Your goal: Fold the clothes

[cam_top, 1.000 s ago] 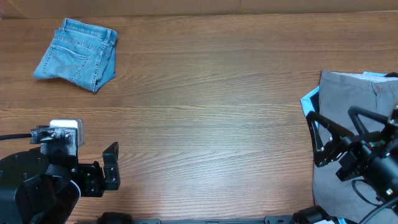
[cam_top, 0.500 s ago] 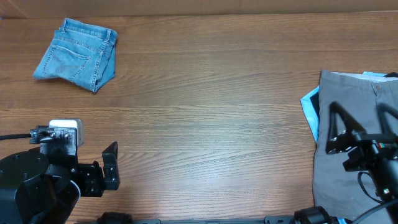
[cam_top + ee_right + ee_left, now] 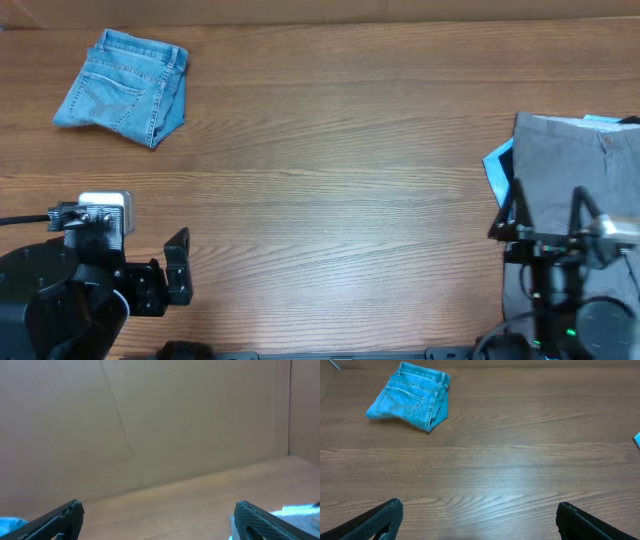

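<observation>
The light-blue denim jeans (image 3: 123, 85) lie folded into a small bundle at the table's far left; they also show in the left wrist view (image 3: 410, 396), far ahead of the fingers. Grey trousers (image 3: 570, 165) lie at the right edge over a bright blue item (image 3: 497, 166). My left gripper (image 3: 477, 517) is open and empty near the front left; overhead only one of its fingers shows (image 3: 177, 265). My right gripper (image 3: 546, 212) is open and empty above the grey trousers, pointing toward the back wall (image 3: 157, 515).
The wooden table (image 3: 340, 170) spans the view. A brown cardboard wall (image 3: 150, 420) stands behind the table. The left arm base (image 3: 60, 290) sits at the front left corner.
My right arm has swung and come down, its gripper turning from the left side toward the back, over the grey trousers. The left arm and the jeans have not moved.
</observation>
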Motion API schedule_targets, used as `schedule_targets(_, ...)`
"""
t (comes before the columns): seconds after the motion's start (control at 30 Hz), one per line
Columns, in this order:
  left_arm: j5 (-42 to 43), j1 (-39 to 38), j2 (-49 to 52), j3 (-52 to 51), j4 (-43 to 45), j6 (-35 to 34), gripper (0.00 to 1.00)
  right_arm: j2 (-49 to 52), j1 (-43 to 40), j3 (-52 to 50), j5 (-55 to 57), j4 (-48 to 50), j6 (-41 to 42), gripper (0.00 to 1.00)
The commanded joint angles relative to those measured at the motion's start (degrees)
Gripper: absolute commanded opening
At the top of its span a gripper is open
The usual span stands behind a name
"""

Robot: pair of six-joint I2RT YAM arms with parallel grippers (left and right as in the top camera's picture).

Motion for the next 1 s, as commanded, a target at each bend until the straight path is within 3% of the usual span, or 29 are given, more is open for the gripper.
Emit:
schedule_targets(0.0,-0.72,-0.42,-0.13,0.02,0.13,-0.81,1.0,-6.08,-0.39,-10.23,0.35,3.32,-0.44,1.0)
schedule_targets(0.13,-0.72,-0.42,-0.13,0.02,0.13,-0.81,1.0,-11.41,-0.39,-19.74,-0.5,9.33,-0.26,1.0)
schedule_targets(0.33,-0.72,-0.42,-0.13,0.02,0.13,-0.81,1.0,-11.3,-0.39,-30.62,-1.33,24.72,-0.26,1.0)
schedule_targets(0.7,-0.72,-0.42,-0.13,0.0,0.13,-0.81,1.0,-11.26,-0.39,-30.42,-2.25,15.8,-0.26,1.0)
schedule_targets(0.97,-0.72,-0.42,-0.13,0.0,0.13,-0.81,1.0,-11.08,-0.39,-30.4,-2.23,15.96,-0.26,1.0)
